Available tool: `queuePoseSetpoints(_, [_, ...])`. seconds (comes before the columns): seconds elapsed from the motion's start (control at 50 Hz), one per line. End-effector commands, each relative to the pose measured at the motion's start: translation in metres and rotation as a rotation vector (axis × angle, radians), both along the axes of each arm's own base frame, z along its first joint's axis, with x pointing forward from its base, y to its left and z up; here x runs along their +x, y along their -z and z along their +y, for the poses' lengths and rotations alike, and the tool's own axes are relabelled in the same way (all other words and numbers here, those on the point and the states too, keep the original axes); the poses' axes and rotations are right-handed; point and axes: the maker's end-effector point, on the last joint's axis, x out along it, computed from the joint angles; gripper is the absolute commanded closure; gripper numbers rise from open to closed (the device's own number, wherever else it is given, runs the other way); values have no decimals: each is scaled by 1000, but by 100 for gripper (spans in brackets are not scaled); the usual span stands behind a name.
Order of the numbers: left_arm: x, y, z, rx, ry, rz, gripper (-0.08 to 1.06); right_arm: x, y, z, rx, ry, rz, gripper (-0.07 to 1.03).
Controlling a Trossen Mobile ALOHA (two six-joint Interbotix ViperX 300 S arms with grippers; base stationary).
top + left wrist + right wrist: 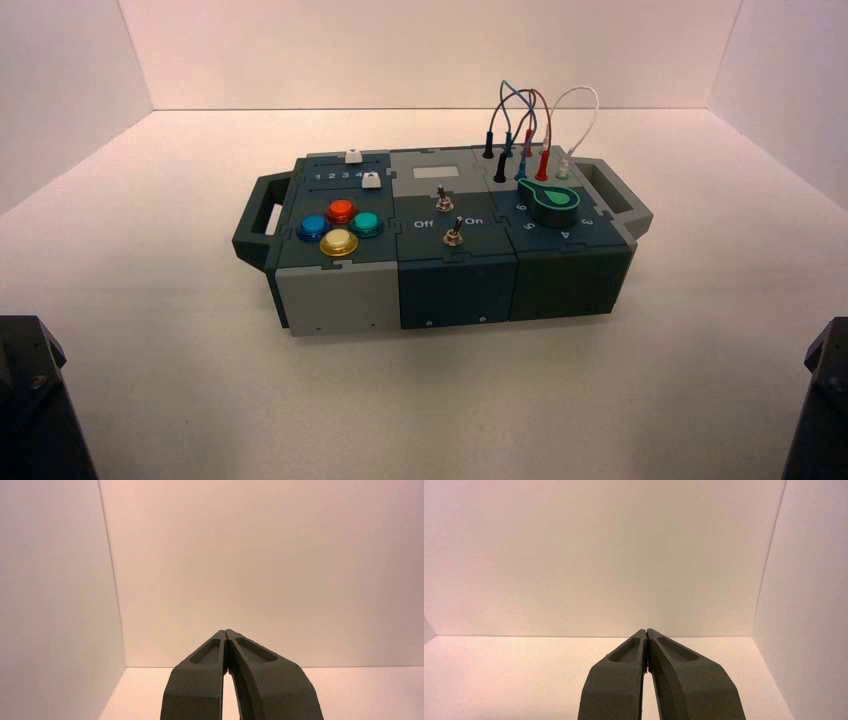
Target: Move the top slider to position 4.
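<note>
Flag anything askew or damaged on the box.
Nothing stands out: the box sits upright, the wires arch above its far right part, and I see no damage. Both grippers are shut, away from it.

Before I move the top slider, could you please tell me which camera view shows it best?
The high view: it shows the top slider's white knob on the box's left panel. Neither wrist view shows that slider.
</note>
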Motion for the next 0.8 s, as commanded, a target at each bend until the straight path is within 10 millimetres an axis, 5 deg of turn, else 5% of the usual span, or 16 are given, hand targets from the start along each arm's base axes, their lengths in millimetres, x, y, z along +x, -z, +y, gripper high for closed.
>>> queuePoseSetpoints(0.02, [2, -10, 1, 3, -3, -20, 100, 3, -18, 1, 4, -4, -38, 99])
queuePoseSetpoints(0.42, [5, -2, 1, 5, -3, 26, 100, 3, -16, 8, 1, -30, -12, 99])
queuePoseSetpoints(0.8, [14, 10, -18, -1, 66, 157, 100, 7, 23, 77, -69, -274, 268, 99])
